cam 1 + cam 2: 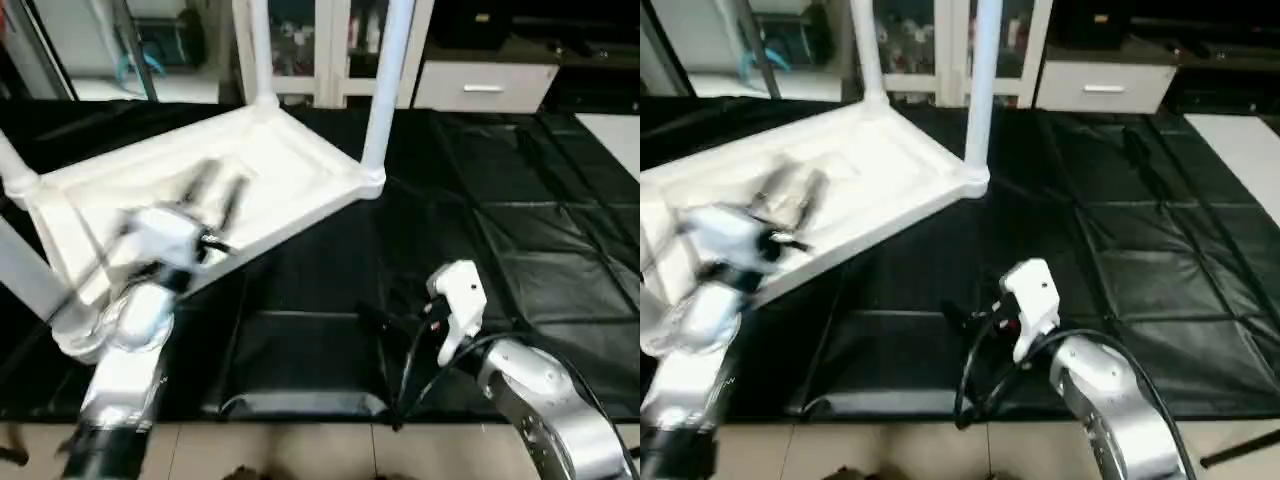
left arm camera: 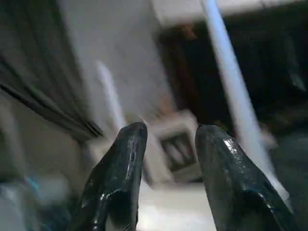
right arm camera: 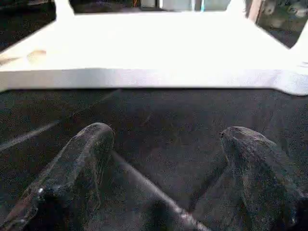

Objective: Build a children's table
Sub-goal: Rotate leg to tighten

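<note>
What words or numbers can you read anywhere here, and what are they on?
None can be read.
Table top: plain white, no label.
Legs: plain white, no marks.
Black cover: no print.
White drawer behind: no writing to see.
Cabinet shelves behind: things too blurred to read.

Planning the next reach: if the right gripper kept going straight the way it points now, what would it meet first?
Probably the near edge of the upside-down children's table. The right gripper, fingers wide apart, points over bare black table cover toward it; depth is hard to judge.
</note>
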Tool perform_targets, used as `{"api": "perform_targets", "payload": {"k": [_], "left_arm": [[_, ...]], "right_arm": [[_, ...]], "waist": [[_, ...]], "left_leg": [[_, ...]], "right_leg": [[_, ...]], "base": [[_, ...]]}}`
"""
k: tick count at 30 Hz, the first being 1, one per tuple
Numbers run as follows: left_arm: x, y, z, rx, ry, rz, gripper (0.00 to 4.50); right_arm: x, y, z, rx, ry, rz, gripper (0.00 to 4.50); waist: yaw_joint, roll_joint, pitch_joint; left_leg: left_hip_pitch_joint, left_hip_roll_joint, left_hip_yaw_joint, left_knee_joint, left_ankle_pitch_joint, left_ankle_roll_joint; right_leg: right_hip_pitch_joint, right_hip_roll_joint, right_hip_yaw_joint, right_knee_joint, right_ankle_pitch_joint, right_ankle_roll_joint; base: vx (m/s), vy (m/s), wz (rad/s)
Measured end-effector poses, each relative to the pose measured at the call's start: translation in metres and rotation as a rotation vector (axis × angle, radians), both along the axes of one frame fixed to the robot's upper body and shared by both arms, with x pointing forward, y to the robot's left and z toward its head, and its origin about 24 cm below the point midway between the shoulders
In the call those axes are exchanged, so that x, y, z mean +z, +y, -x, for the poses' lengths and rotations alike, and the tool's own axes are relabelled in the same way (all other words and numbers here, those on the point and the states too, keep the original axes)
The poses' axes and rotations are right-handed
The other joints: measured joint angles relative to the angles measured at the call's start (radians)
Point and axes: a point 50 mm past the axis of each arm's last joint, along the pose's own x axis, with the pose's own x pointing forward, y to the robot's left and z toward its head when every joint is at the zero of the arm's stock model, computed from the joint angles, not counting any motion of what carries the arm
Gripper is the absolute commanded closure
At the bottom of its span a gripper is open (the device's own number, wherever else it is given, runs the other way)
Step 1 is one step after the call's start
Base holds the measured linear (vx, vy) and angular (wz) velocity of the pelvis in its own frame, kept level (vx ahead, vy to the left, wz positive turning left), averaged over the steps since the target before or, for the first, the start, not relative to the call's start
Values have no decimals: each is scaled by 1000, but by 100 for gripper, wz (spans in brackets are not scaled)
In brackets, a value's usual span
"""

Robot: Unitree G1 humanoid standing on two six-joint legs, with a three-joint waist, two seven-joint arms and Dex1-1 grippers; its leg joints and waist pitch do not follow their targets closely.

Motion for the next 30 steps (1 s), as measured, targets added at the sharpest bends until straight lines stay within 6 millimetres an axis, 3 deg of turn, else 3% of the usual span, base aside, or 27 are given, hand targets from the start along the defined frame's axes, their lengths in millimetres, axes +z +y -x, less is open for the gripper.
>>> {"api": "perform_targets", "payload": {"k": [3,8,16,20,24,27,30], "left_arm": [[10,6,18,120,-112,-32,211],[29,22,40,399,-262,-54,151],[35,46,58,711,-300,10,94],[34,51,65,800,-301,15,61],[35,55,68,857,-301,27,15],[32,58,67,857,-267,71,5],[22,63,63,845,-182,123,5]], "right_arm": [[2,1,-2,-2,-14,-8,53],[0,-2,-4,-17,-11,-9,53],[-1,-5,-5,-21,-17,-7,53],[-1,-5,-5,-14,-18,-8,53],[-1,-5,-5,-13,-24,-10,53],[-3,-6,-6,-14,-14,-7,53],[1,-4,-10,-2,-30,-8,53]], "waist": [[-2,-3,-1],[-8,-8,-2],[-8,-12,-3],[-8,-24,-9],[-9,-29,-11],[-8,-36,-11],[-8,-36,-11]], "left_leg": [[0,0,0,0,0,0],[1,0,-1,0,0,0],[0,0,-2,1,0,0],[0,0,-3,1,0,0],[0,-1,-3,2,0,0],[0,-1,-4,2,0,0],[0,-1,-4,2,0,0]], "right_leg": [[0,0,1,0,0,1],[1,0,1,0,-1,2],[1,1,0,0,-1,3],[2,1,0,0,-1,4],[2,1,0,-1,-1,4],[2,1,0,-1,-1,4],[2,1,0,-1,-1,5]], "base": [[0,0,0],[0,0,0],[0,0,0],[0,0,0],[0,0,0],[0,0,0],[0,0,0]]}}
